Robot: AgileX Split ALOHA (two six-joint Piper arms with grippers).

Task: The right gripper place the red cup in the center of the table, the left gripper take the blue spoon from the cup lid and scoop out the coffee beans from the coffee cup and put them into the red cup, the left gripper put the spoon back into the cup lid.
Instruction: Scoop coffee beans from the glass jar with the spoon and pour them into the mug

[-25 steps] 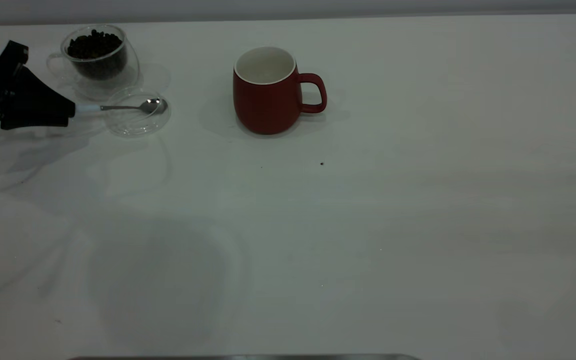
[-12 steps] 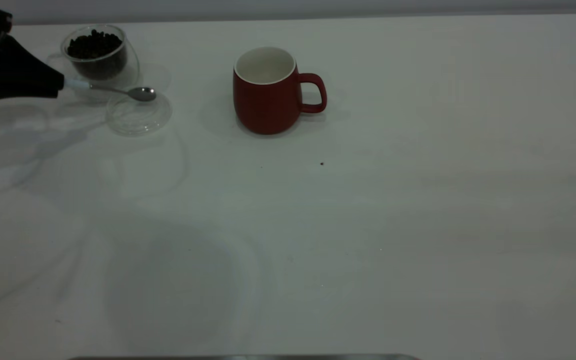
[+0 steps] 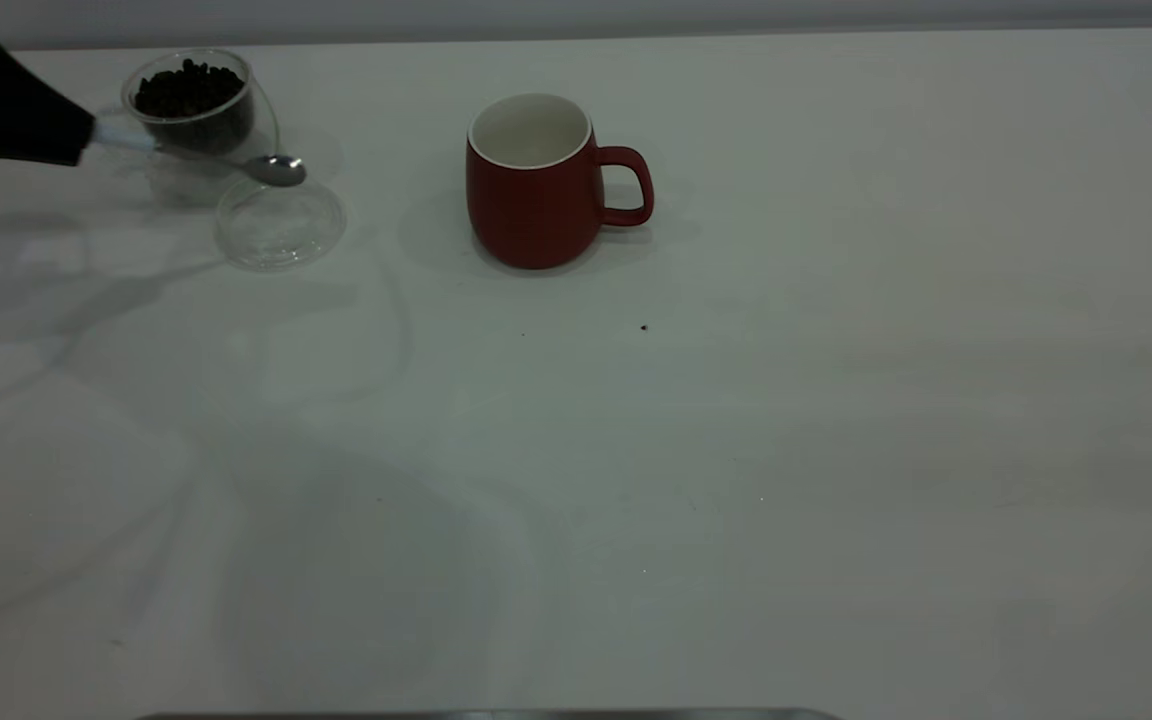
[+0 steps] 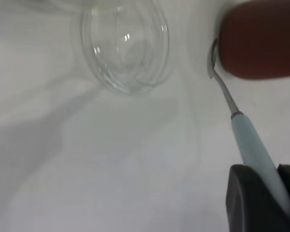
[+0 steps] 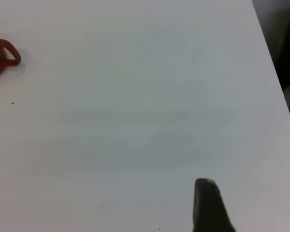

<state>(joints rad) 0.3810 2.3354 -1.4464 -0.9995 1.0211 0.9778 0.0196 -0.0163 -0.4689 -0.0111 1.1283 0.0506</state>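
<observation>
exterior view shows the left gripper (image 3: 71,140) at the table's (image 3: 736,450) far left edge, jaws clamped on the blue spoon (image 3: 201,155), whose bowl hangs above the cup lid (image 3: 281,235) in front of the coffee cup (image 3: 198,105) of coffee beans (image 3: 186,88). the red cup (image 3: 534,185) stands upright mid-table, well apart. the right gripper (image 5: 210,205) hovers over bare table; its jaws are part open.

I'm looking at what reads as a lab test bench: a bare white counter (image 3: 736,450) against a plain grey wall, holding only a red cup (image 3: 534,185), a glass coffee cup (image 3: 198,105) of beans and a clear cup lid (image 3: 279,228).
</observation>
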